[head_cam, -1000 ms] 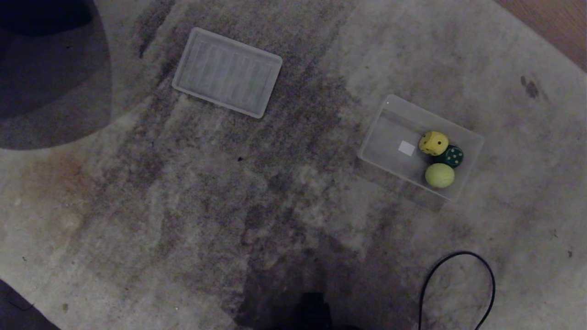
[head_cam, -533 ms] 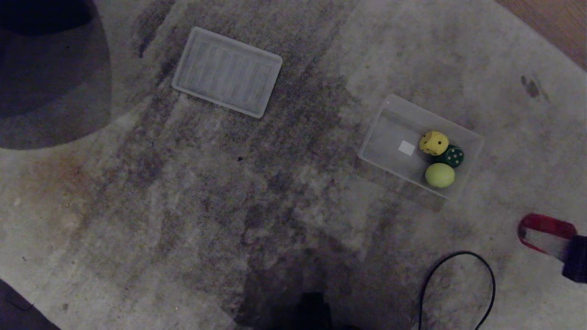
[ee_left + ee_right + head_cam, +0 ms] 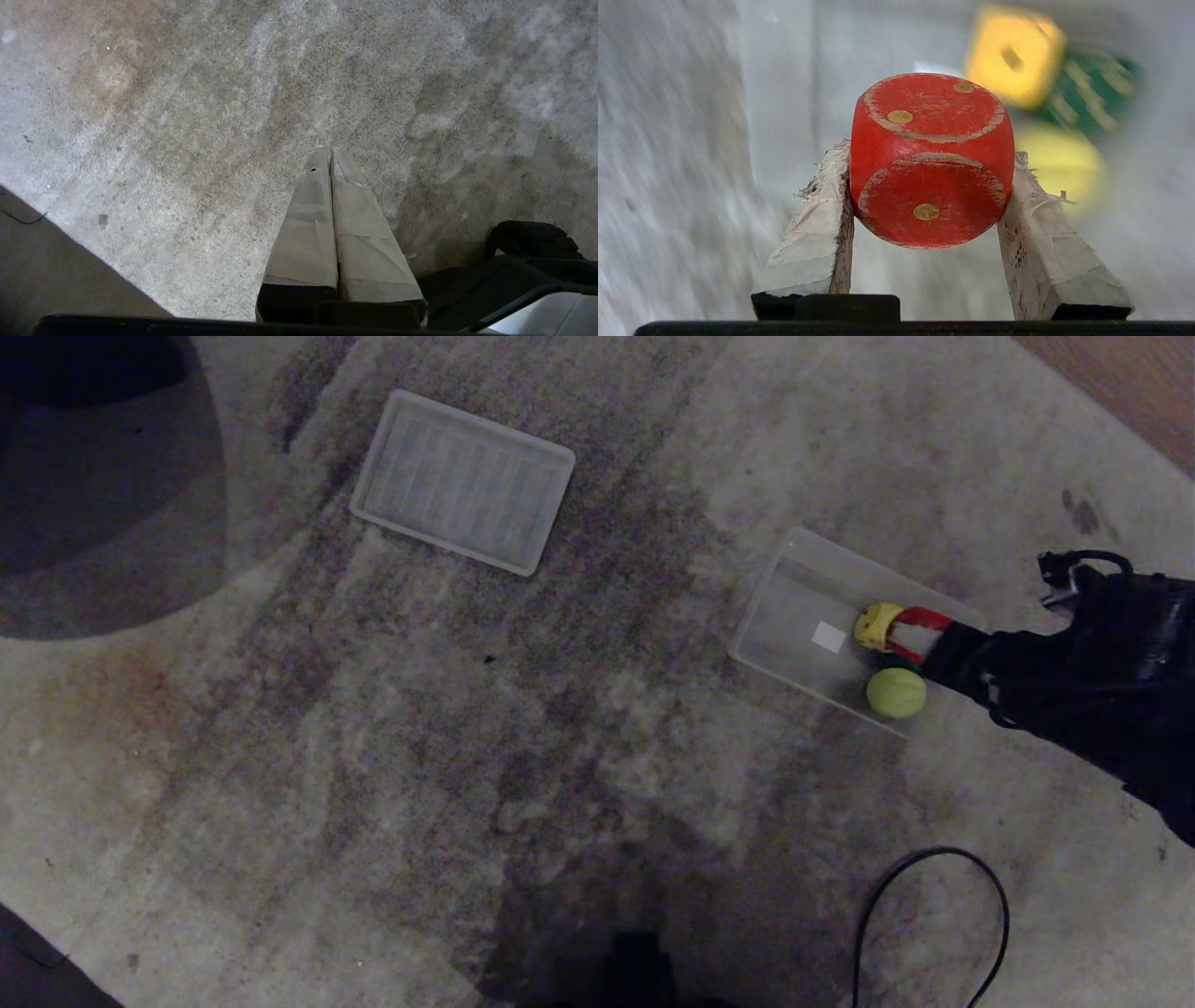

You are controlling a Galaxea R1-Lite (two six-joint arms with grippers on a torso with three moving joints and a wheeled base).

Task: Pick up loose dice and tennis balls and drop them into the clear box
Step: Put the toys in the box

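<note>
Chunky red wooden die [image 3: 931, 158] with gold pips and pale worn edges, yellow round-cornered die [image 3: 878, 625] with dark pips, dark green die [image 3: 1092, 100] with pale pips, fuzzy yellow-green tennis ball [image 3: 895, 693], colourless translucent plastic box [image 3: 794, 607], grey mottled carpet floor [image 3: 467, 756].

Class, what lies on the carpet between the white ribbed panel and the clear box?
Nothing: the head view shows only bare stained carpet between the white ribbed panel and the clear box.

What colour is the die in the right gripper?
Red die with tan pips, clamped in the right gripper; clearest in the right wrist view.
</note>
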